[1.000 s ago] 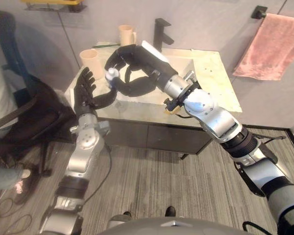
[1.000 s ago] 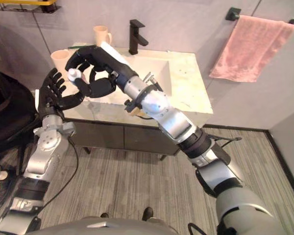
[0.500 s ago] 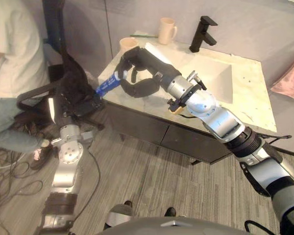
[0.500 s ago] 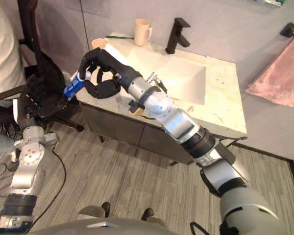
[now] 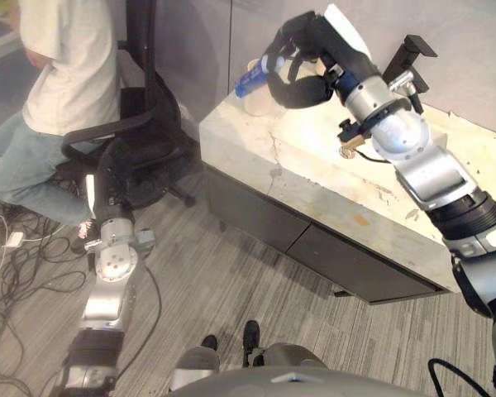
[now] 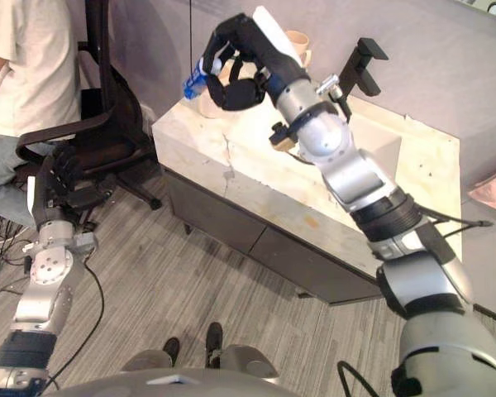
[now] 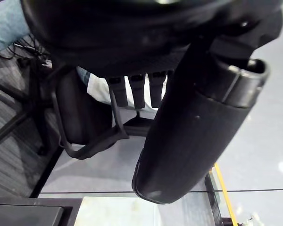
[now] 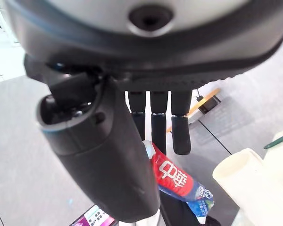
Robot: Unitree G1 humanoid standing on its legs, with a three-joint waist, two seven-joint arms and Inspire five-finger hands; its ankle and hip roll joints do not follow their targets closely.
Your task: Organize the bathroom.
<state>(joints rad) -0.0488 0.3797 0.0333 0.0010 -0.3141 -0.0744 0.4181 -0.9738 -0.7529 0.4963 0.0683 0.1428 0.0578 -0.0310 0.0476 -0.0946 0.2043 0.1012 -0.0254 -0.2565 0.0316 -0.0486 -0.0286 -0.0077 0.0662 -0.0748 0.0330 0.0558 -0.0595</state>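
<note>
Right hand: the right hand [image 6: 236,62] hangs above the far left corner of the vanity counter [image 6: 248,165], its fingers [image 8: 180,127] and thumb curled round a toothpaste tube [image 6: 200,74].
Tube: blue and red with a white cap, it juts out of the fist past the counter's edge and points down towards the chair; the wrist view shows it [image 8: 179,183] pinned between thumb and fingers near the cap end.
Handling: it looks light, soft-walled and a little slick, so a hard squeeze could buckle it or push paste against the cap; the stiffer shoulder by the cap is judged the safest place to hold.
Nearby: a beige cup [image 8: 254,188] stands on the corner just below the hand, a second mug [image 6: 298,41] sits behind, and the black tap [image 6: 362,62] is further along.
Left hand: the left hand [image 6: 58,178] is low beside the office chair [image 5: 149,149], well apart from the counter, fingers loosely spread and empty.
Bystander: a person [image 5: 58,74] sits by the chair.
</note>
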